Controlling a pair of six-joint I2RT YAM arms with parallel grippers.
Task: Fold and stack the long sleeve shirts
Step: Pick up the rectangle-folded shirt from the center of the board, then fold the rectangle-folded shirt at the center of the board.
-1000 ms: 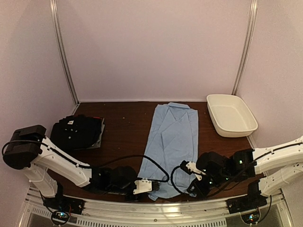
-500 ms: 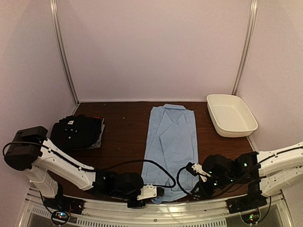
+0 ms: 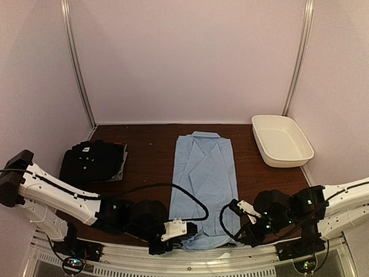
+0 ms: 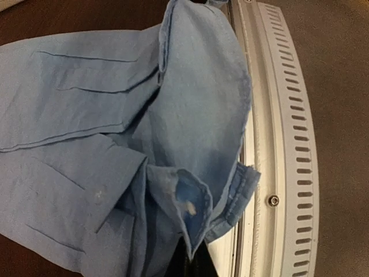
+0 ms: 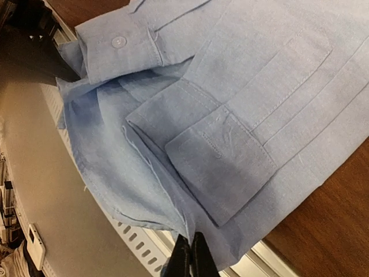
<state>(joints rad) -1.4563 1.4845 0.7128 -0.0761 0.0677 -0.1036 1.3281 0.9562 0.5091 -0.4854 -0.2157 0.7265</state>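
Note:
The light blue shirt (image 3: 203,179) lies lengthwise in the middle of the table, collar at the far end, its hem hanging over the near edge. My left gripper (image 3: 185,229) is shut on the hem's near left corner; the pinched cloth (image 4: 193,202) shows in the left wrist view. My right gripper (image 3: 237,234) is shut on the hem's near right corner, with the cloth (image 5: 219,173) bunched above the jaws in the right wrist view. The black shirt (image 3: 92,160) lies folded at the left of the table.
A white oval tub (image 3: 281,140) stands at the back right. A slotted metal rail (image 4: 285,144) runs along the table's near edge, under the shirt's hem. Cables loop from both arms over the near table.
Both grippers have drawn the blue shirt toward the near edge; its hem now hangs over the rail and its collar sits nearer than before.

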